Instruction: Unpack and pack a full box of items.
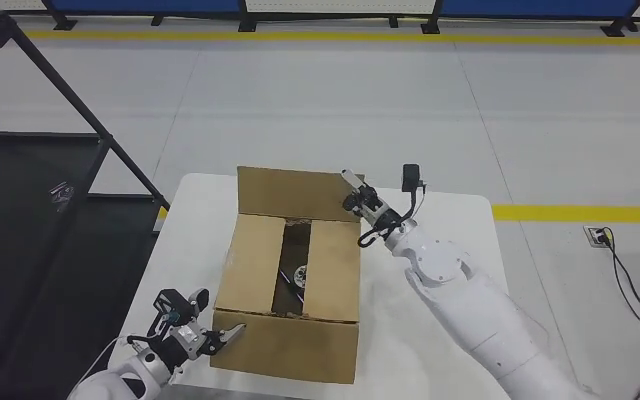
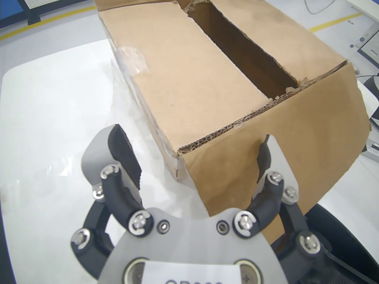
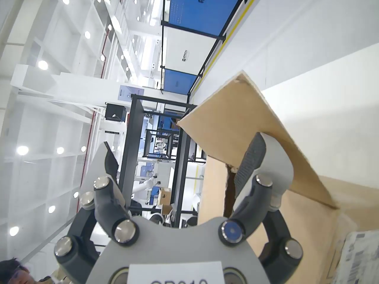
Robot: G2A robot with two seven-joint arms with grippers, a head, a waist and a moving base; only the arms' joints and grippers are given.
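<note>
A brown cardboard box (image 1: 290, 290) stands in the middle of the white table (image 1: 190, 230). Its two side flaps lie nearly flat, and a dark gap (image 1: 296, 270) between them shows items I cannot make out. The far flap (image 1: 290, 192) stands up and the near flap (image 2: 296, 137) hangs down the front. My left gripper (image 2: 195, 149) is open at the box's near left corner, one fingertip (image 2: 265, 152) at the hanging flap's edge. My right gripper (image 3: 180, 155) is open at the raised flap's (image 3: 237, 119) right end, one finger (image 3: 254, 155) against it. In the top view they are the left gripper (image 1: 225, 338) and right gripper (image 1: 352, 190).
A black metal frame (image 1: 80, 120) stands off the table's left side. Bare table lies left of the box and to its right (image 1: 450, 215). A printed label is stuck on the outside of the box's right side.
</note>
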